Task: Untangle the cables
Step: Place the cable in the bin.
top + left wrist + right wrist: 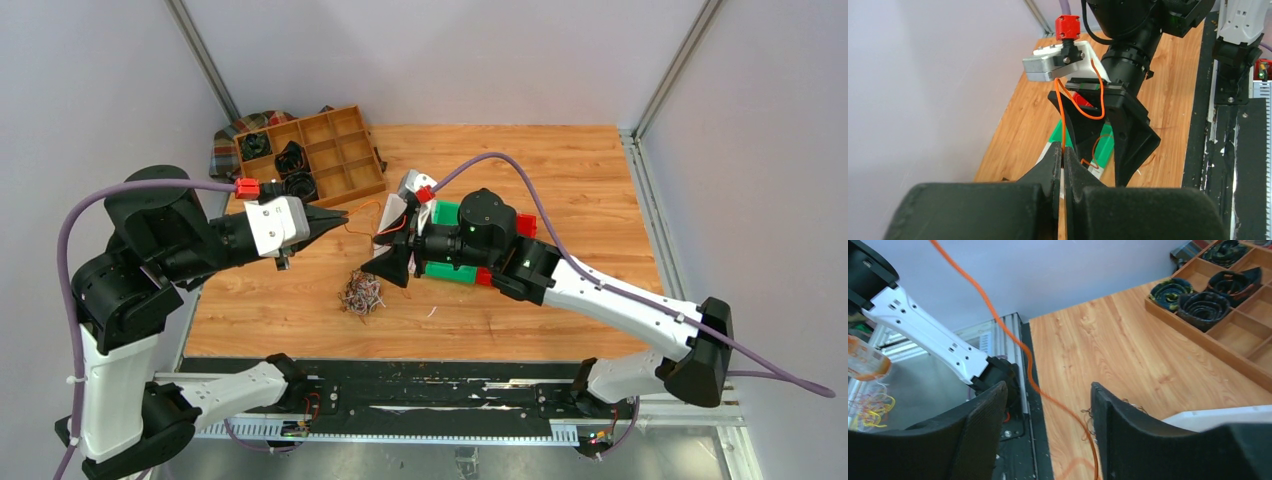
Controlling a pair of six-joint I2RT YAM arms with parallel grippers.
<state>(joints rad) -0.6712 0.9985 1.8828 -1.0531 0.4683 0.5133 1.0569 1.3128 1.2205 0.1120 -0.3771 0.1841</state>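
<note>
Aloft, left fingers point(1045, 170) pinch an orange cable point(1063, 125); right fingers point(1128, 425), facing them, spread around it.

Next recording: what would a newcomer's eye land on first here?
A thin orange cable is pinched in the shut fingers of the left gripper; it is strung through the air and passes between the open fingers of the right gripper. Below them, a small tangle of cables lies on the table. At the far left corner sits a wooden tray holding black coiled rolls.
</note>
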